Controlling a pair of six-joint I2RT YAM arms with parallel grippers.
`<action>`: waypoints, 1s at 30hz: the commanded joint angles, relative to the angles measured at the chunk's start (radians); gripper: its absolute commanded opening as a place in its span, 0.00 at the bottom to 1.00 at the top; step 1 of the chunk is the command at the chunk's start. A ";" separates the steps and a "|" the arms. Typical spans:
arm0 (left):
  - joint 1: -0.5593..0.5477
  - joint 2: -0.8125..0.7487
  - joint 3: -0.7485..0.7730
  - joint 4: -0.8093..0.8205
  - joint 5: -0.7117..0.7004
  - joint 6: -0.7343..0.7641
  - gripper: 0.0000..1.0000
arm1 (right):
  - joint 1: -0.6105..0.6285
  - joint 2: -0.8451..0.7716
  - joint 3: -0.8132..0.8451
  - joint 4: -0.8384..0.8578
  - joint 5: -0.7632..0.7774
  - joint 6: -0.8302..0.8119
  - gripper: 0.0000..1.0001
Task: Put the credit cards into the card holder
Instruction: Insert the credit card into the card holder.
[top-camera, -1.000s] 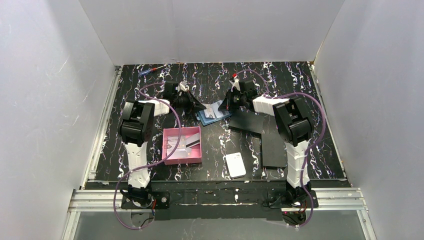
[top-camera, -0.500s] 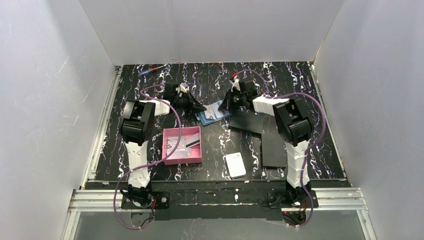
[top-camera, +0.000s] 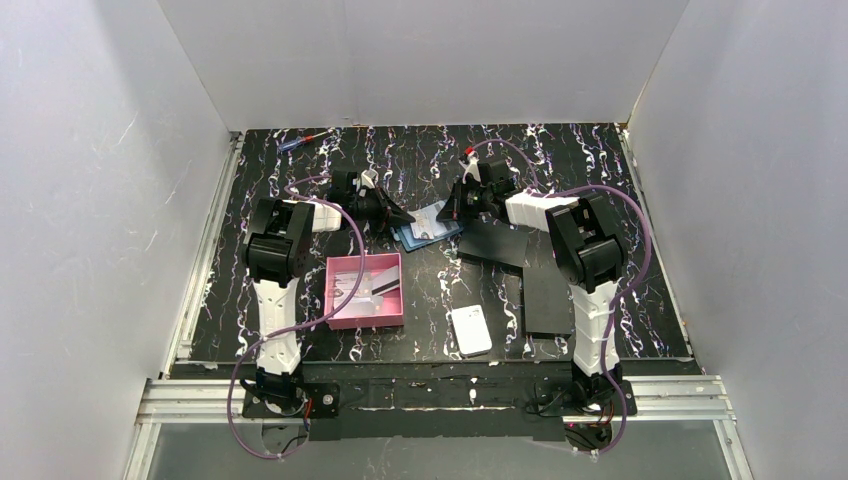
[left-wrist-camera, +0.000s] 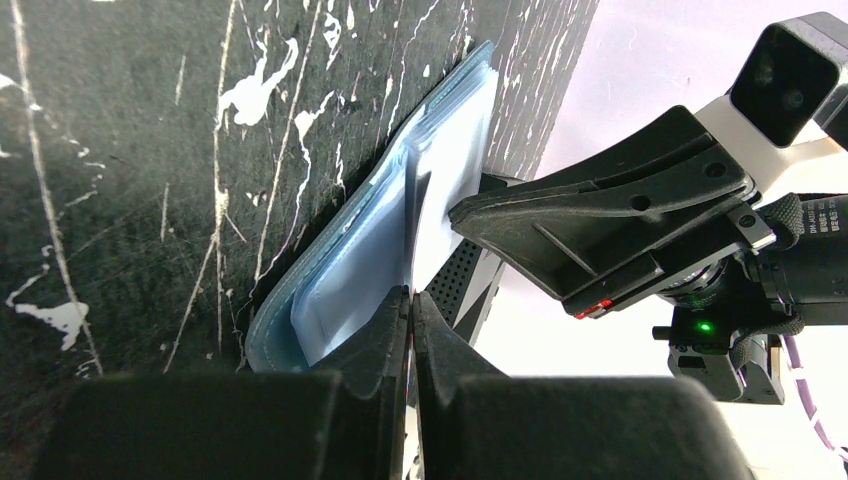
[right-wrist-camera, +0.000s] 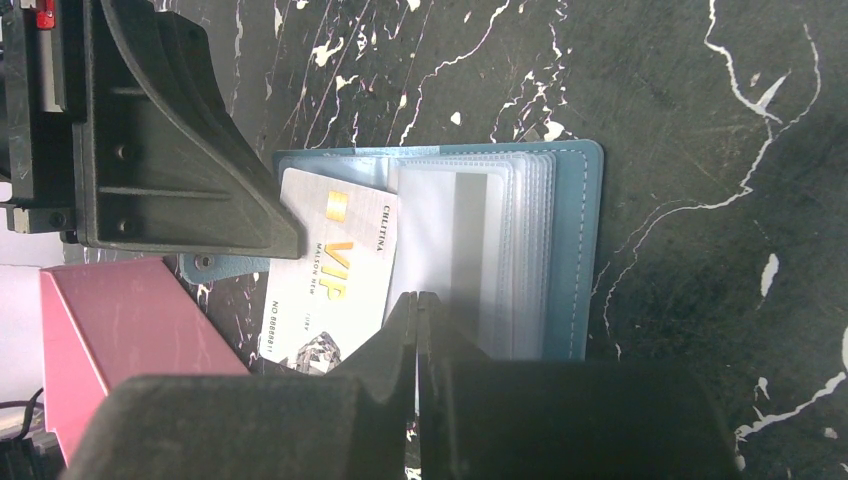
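Two credit cards show at the card holder (right-wrist-camera: 585, 250), which lies open and flat on the black marbled table (top-camera: 400, 160) towards the far middle, its clear sleeves fanned over the teal cover. One, a silver VIP card (right-wrist-camera: 330, 270) with gold lettering, lies on the holder's half nearer the pink tray; the other, a pale striped card (right-wrist-camera: 455, 240) with a grey band, sits inside the top sleeve. The right gripper (right-wrist-camera: 417, 300) has its jaws pressed together, tips over the edge of that sleeve; whether it pinches the plastic I cannot tell. The left gripper (left-wrist-camera: 412, 298) is likewise closed tight, its tips at the holder's opposite edge, just beside the VIP card, and I cannot tell whether anything thin is caught between them. The two grippers face each other across the holder. Nearer the arms, the pink tray (top-camera: 365, 260) holds more pale cards (top-camera: 347, 287). A white rounded block (top-camera: 471, 330) lies near the front edge, and two flat black rectangles (top-camera: 497, 243) (top-camera: 547, 297) lie beside the right arm.
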 joint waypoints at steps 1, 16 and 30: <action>-0.001 -0.026 -0.018 -0.001 0.006 0.016 0.00 | -0.008 0.009 0.008 -0.013 0.040 -0.024 0.01; 0.001 0.013 0.017 0.006 -0.029 0.035 0.00 | -0.008 0.008 0.009 -0.014 0.036 -0.024 0.01; -0.008 0.044 0.043 0.060 -0.055 0.000 0.00 | -0.008 0.020 0.014 -0.013 0.034 -0.016 0.01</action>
